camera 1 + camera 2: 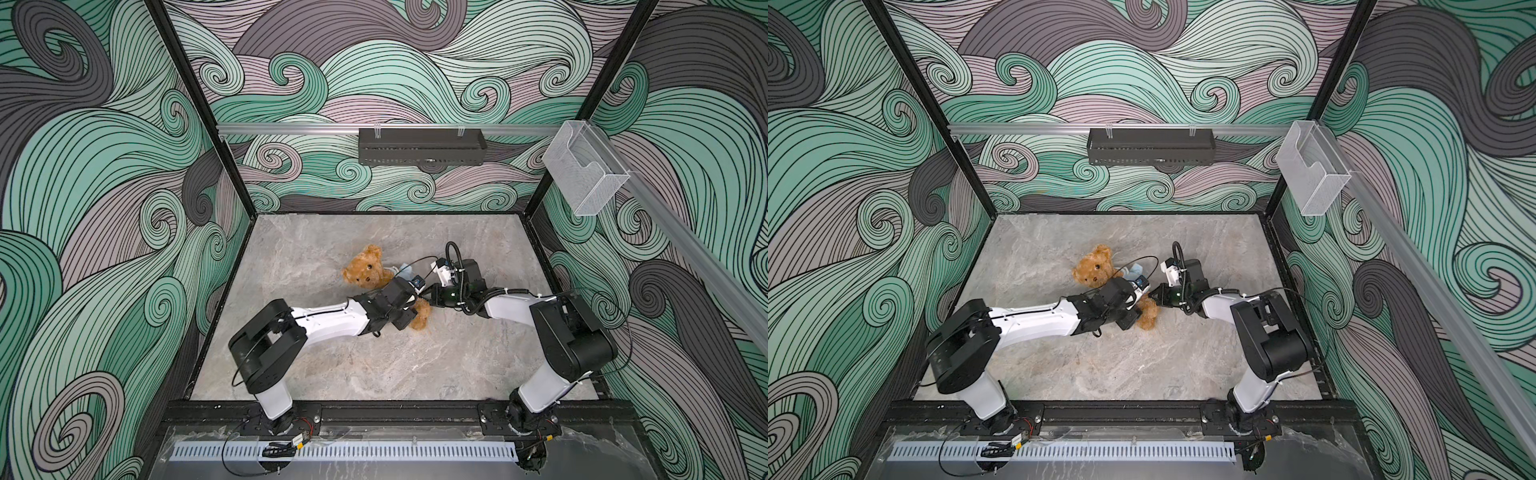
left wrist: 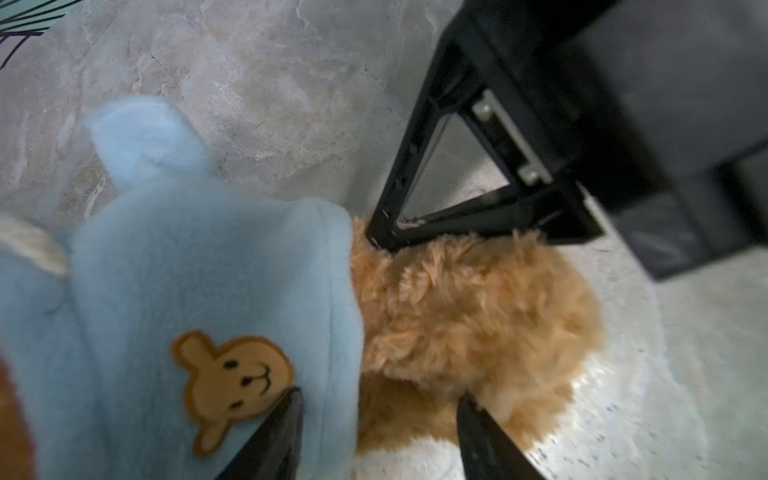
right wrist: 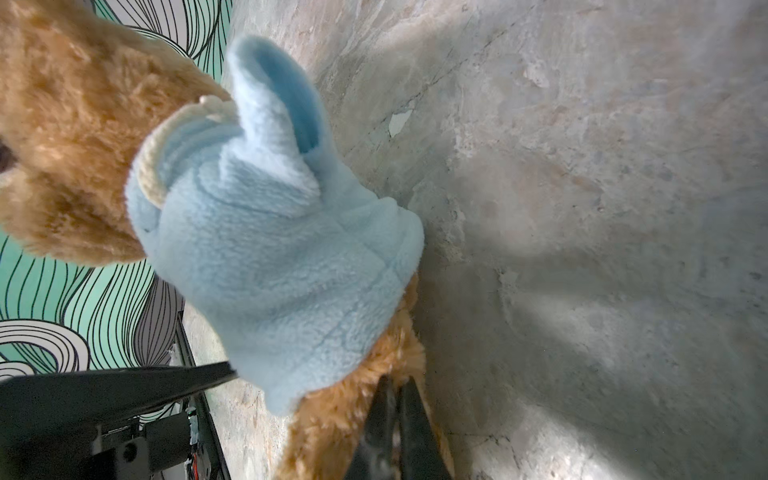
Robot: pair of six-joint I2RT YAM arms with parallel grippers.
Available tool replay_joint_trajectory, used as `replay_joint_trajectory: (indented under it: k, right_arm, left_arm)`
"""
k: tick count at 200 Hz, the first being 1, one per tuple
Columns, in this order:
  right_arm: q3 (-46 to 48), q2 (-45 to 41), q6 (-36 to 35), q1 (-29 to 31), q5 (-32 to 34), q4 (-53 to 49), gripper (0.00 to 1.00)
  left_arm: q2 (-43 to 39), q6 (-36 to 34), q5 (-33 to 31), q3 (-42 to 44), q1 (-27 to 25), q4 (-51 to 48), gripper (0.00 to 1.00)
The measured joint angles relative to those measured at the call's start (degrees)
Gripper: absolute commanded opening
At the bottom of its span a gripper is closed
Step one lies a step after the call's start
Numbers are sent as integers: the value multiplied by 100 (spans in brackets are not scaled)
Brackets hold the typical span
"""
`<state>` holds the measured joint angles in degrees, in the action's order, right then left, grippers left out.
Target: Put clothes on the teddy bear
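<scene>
Nearest, the front rail (image 1: pixel 395 415) carries both arm bases. The left arm (image 1: pixel 324 318) and right arm (image 1: pixel 511 305) reach inward over the marbled table (image 1: pixel 374 365) and meet at mid-table. The left gripper (image 2: pixel 382 397) has its jaws standing well apart, astride the lower edge of the shirt (image 2: pixel 187 270). One fingertip rests on the blue fleece just beside the brown bear-face patch (image 2: pixel 232 386), the other against golden fur. The teddy bear (image 1: pixel 368 272) lies face up directly under this gripper, its head just beyond it and one leg poking out on the near side. In both top views the wrist hides the bear's trunk (image 1: pixel 1094 270). The right gripper (image 3: pixel 397 390) comes in from the opposite side, jaws pressed together, tips sunk in the fur of the bear's lower body just below the shirt hem. How much fur is pinched I cannot tell. Seen from the right gripper, the shirt's cream collar (image 3: pixel 149 166) sits round the neck. One sleeve (image 3: pixel 282 108) stands up, open-mouthed, on the far side of the body. Well beyond both grippers, a black tray (image 1: pixel 422 147) hangs on the back wall, with a clear holder (image 1: pixel 582 174) on the side rail.
</scene>
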<state>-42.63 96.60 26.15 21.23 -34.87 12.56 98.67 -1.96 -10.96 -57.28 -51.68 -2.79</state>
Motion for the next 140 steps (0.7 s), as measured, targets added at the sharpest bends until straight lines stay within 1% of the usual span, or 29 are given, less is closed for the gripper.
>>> replay_joint_trajectory:
  k: [16,42,69,94,115,140]
  right_arm:
    - [0,44,-2,-13,-9,39,7]
    - [0,94,0,-31,-31,98,6]
    - [0,94,0,-28,-31,122,6]
    - [0,94,-4,-31,-31,125,6]
    - [0,94,-22,-31,-26,118,6]
    - [0,94,-50,-31,-26,79,6]
  left_arm:
    - [212,-94,-245,-81,-13,15,58]
    - [286,-203,-525,-87,-17,72,53]
    - [293,-293,-863,-87,-17,146,44]
    - [328,-363,-1165,-85,-15,289,38]
    - [361,-402,-1300,-85,-13,393,36]
    - [380,-411,-1329,-85,42,498,28]
